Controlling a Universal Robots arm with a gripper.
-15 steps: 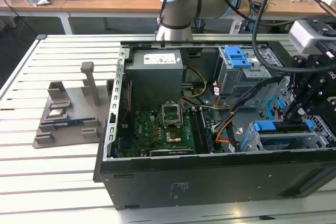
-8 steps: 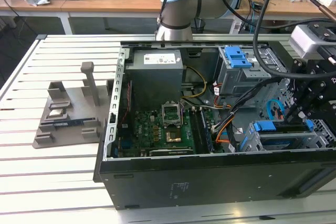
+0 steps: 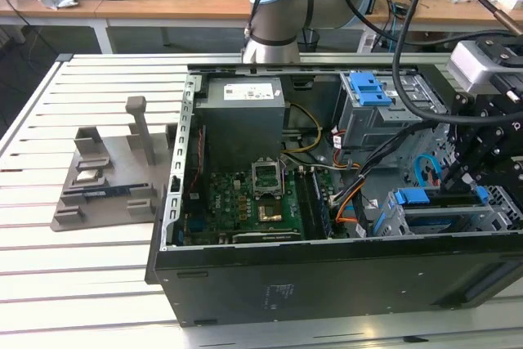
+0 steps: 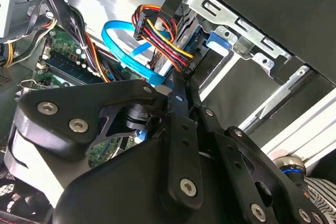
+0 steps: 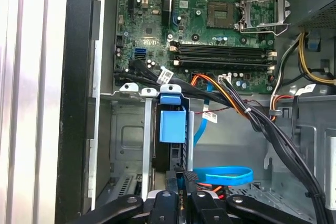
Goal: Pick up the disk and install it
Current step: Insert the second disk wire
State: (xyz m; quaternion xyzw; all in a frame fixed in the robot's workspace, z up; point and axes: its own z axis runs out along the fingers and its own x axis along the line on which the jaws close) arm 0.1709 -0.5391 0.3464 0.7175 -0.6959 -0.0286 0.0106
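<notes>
Near the disk, a flat silver-metal drive w/ blue plastic rails, the black gripper has its fingers closed empty by the drive's edge, which sits partly in the grey metal bay. Risk: the blue flat cable and the orange wire bundle lie near and can snag, or the rails jam if tilted.

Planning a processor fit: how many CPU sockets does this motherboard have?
1: the CPU socket sits on the motherboard, beside the memory slots; cables may hide part of it.
</notes>
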